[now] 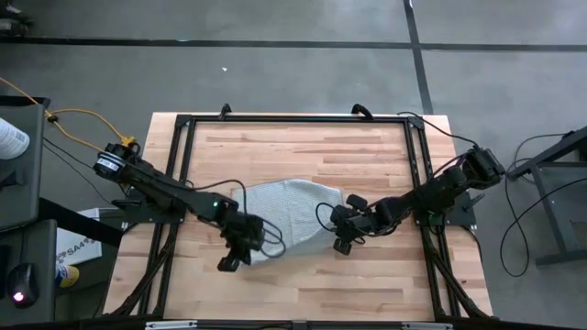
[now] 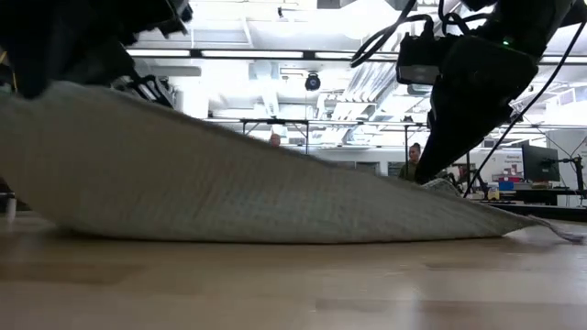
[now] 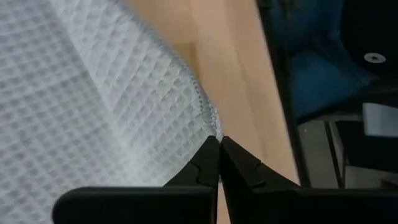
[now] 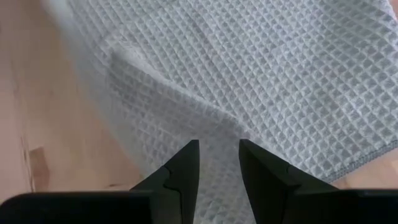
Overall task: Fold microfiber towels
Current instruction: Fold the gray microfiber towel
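While the towel [image 1: 289,215] lies mid wooden table [image 1: 303,147], its corner is pinched by left gripper [image 3: 219,142]; right gripper [image 4: 217,149] held spread over cloth. Lab w/ ceiling lights [image 2: 275,53] seen behind.

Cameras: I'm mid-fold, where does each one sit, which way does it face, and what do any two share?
High view: above the table, looking straight down; both arms show, left gripper and right gripper at the towel.
Low view: at tabletop height, looking level into the room; dark arm parts come in from above.
Left wrist view: on the left arm; jaws shut on a towel corner.
Right wrist view: on the right arm; jaws open over the towel.
Shared: every view shows the same towel on the wooden table.
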